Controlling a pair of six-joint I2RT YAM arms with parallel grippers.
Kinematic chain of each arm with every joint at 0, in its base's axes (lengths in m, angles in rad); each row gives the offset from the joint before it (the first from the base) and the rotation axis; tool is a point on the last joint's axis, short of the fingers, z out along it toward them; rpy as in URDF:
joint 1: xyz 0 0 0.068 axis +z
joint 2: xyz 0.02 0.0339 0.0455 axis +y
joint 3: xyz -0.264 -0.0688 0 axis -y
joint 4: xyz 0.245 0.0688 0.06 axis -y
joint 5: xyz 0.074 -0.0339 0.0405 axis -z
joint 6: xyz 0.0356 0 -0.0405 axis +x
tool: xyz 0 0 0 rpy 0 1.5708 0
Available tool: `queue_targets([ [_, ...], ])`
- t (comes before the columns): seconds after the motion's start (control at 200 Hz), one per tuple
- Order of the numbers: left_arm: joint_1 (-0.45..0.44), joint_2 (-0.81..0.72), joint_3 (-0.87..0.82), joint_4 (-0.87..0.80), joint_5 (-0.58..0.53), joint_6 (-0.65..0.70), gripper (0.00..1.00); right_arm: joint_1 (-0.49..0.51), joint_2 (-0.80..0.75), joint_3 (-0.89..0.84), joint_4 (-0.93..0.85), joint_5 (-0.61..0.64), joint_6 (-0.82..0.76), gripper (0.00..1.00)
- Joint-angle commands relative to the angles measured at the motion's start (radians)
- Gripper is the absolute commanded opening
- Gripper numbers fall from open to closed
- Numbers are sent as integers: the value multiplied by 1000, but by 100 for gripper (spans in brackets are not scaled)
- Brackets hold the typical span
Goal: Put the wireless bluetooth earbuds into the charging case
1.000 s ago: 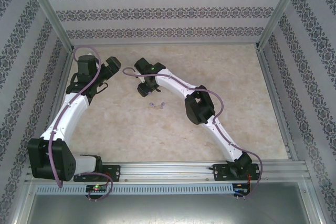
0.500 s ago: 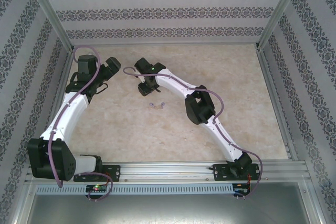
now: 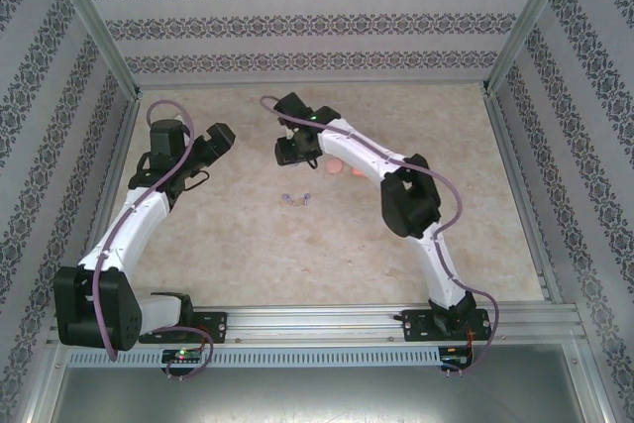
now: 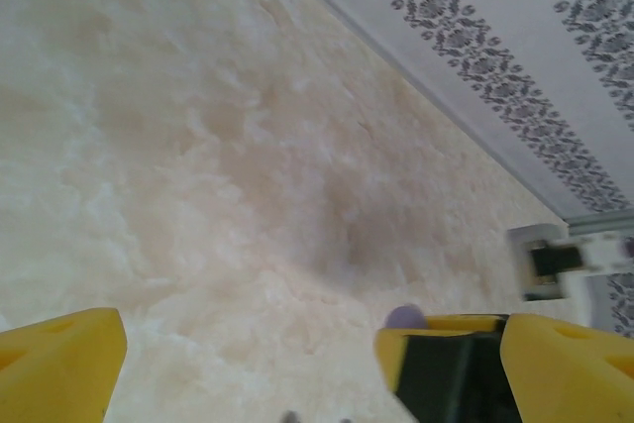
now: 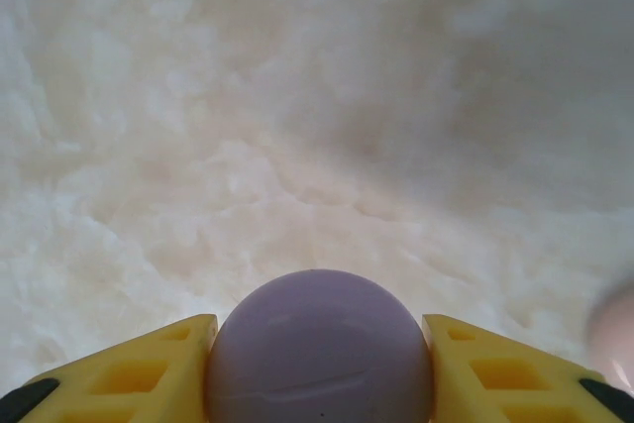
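Observation:
My right gripper point(image 5: 319, 375) is shut on a rounded purple charging case point(image 5: 319, 344), whose lid seam shows low on its front, and holds it above the marbled table. From above, that right gripper point(image 3: 295, 150) hangs over the middle back of the table. Two tiny purple earbuds point(image 3: 297, 199) lie on the table just in front of it. The left gripper point(image 3: 216, 139) stands open to the left of them, with nothing between its yellow fingers point(image 4: 61, 362). A small purple shape point(image 4: 404, 317) peeks over its right finger; I cannot tell what it is.
A pale pink case point(image 3: 337, 163) and a coral case point(image 3: 357, 171) lie side by side just in front of the right forearm; the pink one is a blur at the right wrist view's edge point(image 5: 619, 329). Patterned walls point(image 3: 297, 27) close in the table.
The right arm has swung back and to the right with the purple case in its jaws, uncovering the pink and coral cases. The left gripper has drifted slightly right.

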State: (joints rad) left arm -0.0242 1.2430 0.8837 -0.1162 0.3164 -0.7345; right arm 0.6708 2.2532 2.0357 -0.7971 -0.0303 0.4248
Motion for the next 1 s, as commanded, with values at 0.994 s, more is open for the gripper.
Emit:
queue_targets([
  [0.994,-433,471,-120,989,278,-80,82,-145,-615,-834,404,117,1176,31],
])
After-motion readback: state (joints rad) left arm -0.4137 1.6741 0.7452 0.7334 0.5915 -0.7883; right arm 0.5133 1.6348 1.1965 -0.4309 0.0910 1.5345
